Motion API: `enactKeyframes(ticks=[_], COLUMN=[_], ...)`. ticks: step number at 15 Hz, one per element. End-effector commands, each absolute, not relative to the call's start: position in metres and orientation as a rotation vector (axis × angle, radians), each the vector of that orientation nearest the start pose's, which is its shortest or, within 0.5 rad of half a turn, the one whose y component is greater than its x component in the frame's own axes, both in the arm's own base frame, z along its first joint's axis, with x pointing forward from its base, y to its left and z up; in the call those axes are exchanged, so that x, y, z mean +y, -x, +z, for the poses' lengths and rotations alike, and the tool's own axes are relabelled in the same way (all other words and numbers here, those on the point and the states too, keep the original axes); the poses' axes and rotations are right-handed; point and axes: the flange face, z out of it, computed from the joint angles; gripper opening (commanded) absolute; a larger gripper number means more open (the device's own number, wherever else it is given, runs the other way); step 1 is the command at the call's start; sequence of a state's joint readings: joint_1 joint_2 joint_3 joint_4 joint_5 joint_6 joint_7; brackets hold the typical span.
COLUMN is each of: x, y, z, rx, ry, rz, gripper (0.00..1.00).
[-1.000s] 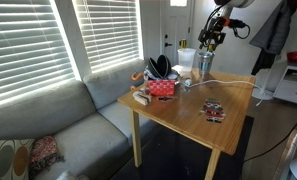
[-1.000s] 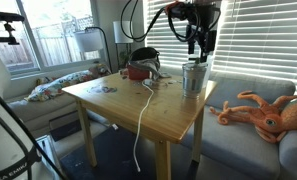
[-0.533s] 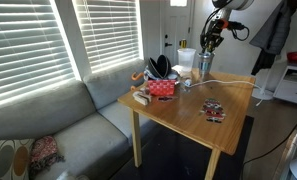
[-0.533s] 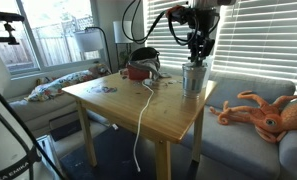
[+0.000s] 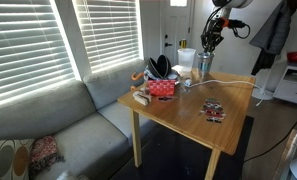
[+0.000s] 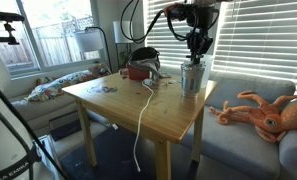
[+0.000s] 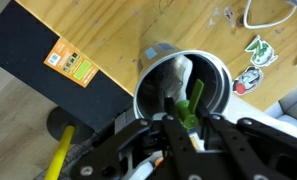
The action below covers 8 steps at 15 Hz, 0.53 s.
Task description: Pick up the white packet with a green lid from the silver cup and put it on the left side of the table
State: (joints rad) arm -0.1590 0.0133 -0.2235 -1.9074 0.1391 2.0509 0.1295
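The silver cup (image 5: 205,67) (image 6: 193,78) stands near a far corner of the light-wood table (image 5: 183,115) (image 6: 128,100). From the wrist view I look straight down into the cup (image 7: 146,85). The white packet (image 7: 178,72) is crumpled inside it, with its green lid (image 7: 192,106) pointing up. My gripper (image 7: 185,108) reaches into the cup's mouth, and its black fingers are shut on the green lid end of the packet. In both exterior views the gripper (image 5: 209,44) (image 6: 196,52) hangs vertically right over the cup, its fingertips at the rim.
A white cup (image 5: 185,60), a red box (image 5: 163,87) and black headphones (image 6: 143,58) sit toward the table's back. A flat dark packet (image 5: 214,110) and a white cable (image 6: 143,108) lie on the tabletop. A grey sofa (image 5: 58,125) and an orange plush octopus (image 6: 263,110) flank the table.
The gripper came down from above the cup to its mouth and its jaws went from open to shut on the packet's green lid.
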Motion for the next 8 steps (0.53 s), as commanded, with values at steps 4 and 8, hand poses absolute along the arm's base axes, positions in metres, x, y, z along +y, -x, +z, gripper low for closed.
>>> enactKeyframes(ticks=[4,8], x=[-0.194,-0.181], y=[-0.516,-0.503], z=[0.548,0.578], rx=[0.825,0.791], ry=[2.945,2.949], rz=[-0.301,-0.386], gripper=[0.05,0.05])
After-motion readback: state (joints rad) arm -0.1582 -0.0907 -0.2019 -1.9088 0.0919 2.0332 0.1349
